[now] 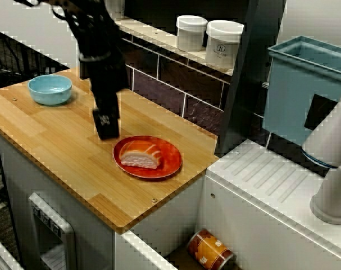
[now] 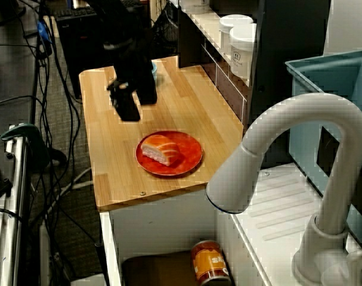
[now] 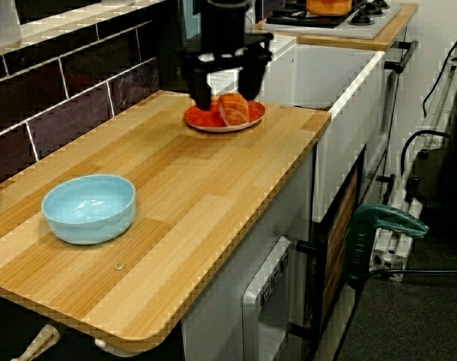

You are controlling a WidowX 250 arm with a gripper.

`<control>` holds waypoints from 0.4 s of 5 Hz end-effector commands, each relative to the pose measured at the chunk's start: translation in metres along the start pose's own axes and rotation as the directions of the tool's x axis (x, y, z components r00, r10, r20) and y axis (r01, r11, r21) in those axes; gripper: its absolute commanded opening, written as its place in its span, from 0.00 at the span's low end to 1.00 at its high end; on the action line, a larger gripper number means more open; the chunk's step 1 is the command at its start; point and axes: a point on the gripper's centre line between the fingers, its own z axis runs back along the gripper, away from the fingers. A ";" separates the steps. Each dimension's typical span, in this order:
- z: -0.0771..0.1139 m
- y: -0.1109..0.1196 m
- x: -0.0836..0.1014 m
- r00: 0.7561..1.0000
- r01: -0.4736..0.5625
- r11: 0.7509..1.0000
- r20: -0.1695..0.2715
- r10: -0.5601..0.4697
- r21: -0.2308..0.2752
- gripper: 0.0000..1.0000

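My black gripper hangs low over the wooden counter, just left of a red plate. On the plate lies a piece of salmon sushi. Along the counter, the gripper shows two fingers spread apart with nothing between them; the sushi and plate lie just behind. From over the tap, the gripper stands between the plate and the counter's far end. A light blue bowl sits empty at that far end, well apart from the gripper.
Two white canisters stand on the tiled ledge behind the counter. A teal bin and a white tap are by the ribbed drainboard. A can lies below. Cables hang off the counter's outer side.
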 end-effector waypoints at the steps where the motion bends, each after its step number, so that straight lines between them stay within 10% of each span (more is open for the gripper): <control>1: 0.034 0.056 -0.039 0.996 -0.076 0.991 0.049 0.071 0.111 1.00; 2: 0.036 0.080 -0.057 0.999 0.025 0.993 -0.025 -0.022 0.119 1.00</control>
